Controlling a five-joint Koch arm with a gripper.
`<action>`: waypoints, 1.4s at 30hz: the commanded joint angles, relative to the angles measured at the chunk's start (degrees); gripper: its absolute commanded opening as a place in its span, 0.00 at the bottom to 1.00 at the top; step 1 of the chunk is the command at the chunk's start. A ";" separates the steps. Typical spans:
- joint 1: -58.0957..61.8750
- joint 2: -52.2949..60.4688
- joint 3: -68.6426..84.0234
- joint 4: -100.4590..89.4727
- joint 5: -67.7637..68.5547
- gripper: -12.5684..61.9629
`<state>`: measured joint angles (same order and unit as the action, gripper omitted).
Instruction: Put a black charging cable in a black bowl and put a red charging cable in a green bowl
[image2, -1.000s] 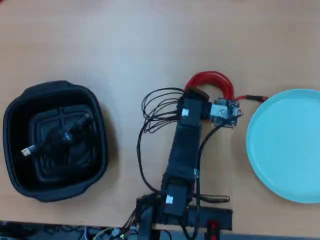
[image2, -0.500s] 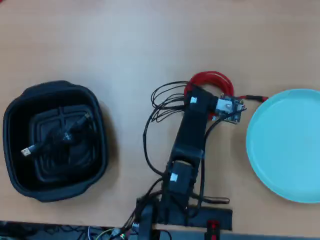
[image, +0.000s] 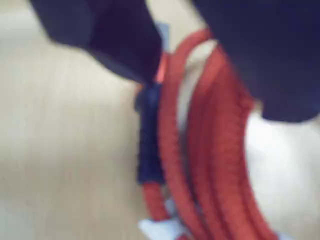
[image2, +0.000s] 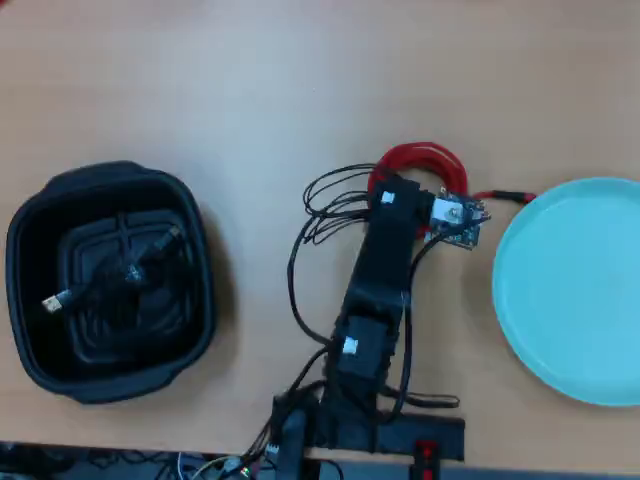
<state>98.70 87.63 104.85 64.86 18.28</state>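
**Gripper sits over the red cable coil**

Gripper (image: 200, 65) jaws show as two dark blurry shapes at the top of the wrist view, one on each side of the red charging cable (image: 200, 165). Red strands run up between them. I cannot tell if the jaws are squeezing the strands or only standing around them, because the picture is too blurry.

From above, the gripper (image2: 405, 195) is right on top of the red coil (image2: 425, 155), which lies on the table (image2: 250, 80). The green bowl (image2: 570, 290) is near, off to the side of the gripper. The black bowl (image2: 30, 290) is well apart on the other side, and the black charging cable (image2: 110, 275) lies inside it.

The red cable looks light, soft and bendy. It will likely sag and swing when lifted, and its loose plug end may trail behind. A good place to hold seems to be across many strands at once, near the white tie (image: 160, 227), so the coil stays together.
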 joint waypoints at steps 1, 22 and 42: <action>-0.09 0.09 -0.97 -0.70 0.09 0.49; -0.79 -6.42 -0.62 -1.23 0.18 0.73; -1.05 -7.03 -2.20 -1.49 0.35 0.07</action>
<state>97.65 80.42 105.12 63.28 18.37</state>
